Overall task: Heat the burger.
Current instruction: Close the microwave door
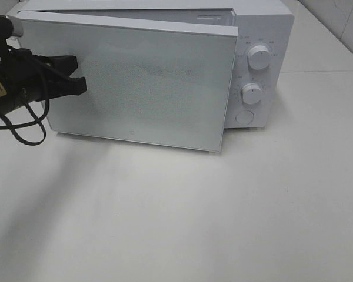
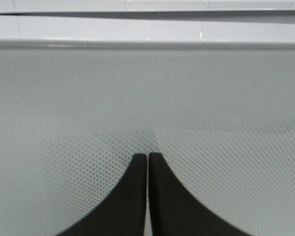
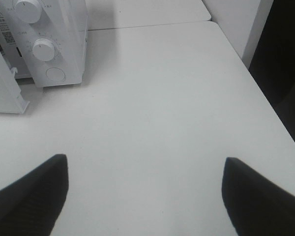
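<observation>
1. Microwave: white, is standing at 12 o'clock on the white tabletop in the high view.
2. Door: white, with a dotted window panel. It is hanging ajar, its 3 o'clock edge swinging out from the body while its 9 o'clock edge is staying close to it.
3. Control panel: is sitting at 3 o'clock of the door. The upper knob is sitting above, the lower knob at 6 o'clock of it, and the round button below both.
4. Left hand: black, is reaching in at 9 o'clock of the door. Its fingers are pressing together with nothing between them, their tips pointing at the dotted panel. Whether the tips are touching the door cannot be told.
5. Right hand: its fingers are standing wide apart, gripping nothing, and hovering over bare tabletop, well apart from the control panel.
6. Burger: is showing in no view, so its place cannot be told.
</observation>
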You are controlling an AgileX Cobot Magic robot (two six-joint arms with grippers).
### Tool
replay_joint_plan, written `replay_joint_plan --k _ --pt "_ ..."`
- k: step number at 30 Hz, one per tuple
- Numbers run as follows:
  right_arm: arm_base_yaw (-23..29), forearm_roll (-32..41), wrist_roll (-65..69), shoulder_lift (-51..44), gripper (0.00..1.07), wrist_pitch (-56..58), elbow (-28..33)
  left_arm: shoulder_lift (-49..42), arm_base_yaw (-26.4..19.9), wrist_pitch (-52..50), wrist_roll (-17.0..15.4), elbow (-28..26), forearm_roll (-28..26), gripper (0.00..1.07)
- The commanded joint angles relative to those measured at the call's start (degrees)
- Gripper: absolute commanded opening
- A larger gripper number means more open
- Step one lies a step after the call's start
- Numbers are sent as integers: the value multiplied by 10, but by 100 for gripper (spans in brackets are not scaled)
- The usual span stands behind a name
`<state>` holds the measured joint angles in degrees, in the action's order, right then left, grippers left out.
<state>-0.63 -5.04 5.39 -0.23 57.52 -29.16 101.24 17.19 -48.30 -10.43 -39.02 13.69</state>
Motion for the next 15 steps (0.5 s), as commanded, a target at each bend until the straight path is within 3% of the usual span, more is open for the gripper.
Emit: replay_joint_plan --k 1,5,12,15 --pt "2 -2 2 -17 76 -3 3 9 10 2 1 -14 -11 0" --pt "2 -2 2 -17 76 -3 3 19 26 -1 10 -19 -21 0" --pt "2 -2 2 -17 76 -3 3 54 68 -15 99 -25 -132 0" --pt "2 -2 2 -17 76 -3 3 69 73 -20 104 -41 -133 0"
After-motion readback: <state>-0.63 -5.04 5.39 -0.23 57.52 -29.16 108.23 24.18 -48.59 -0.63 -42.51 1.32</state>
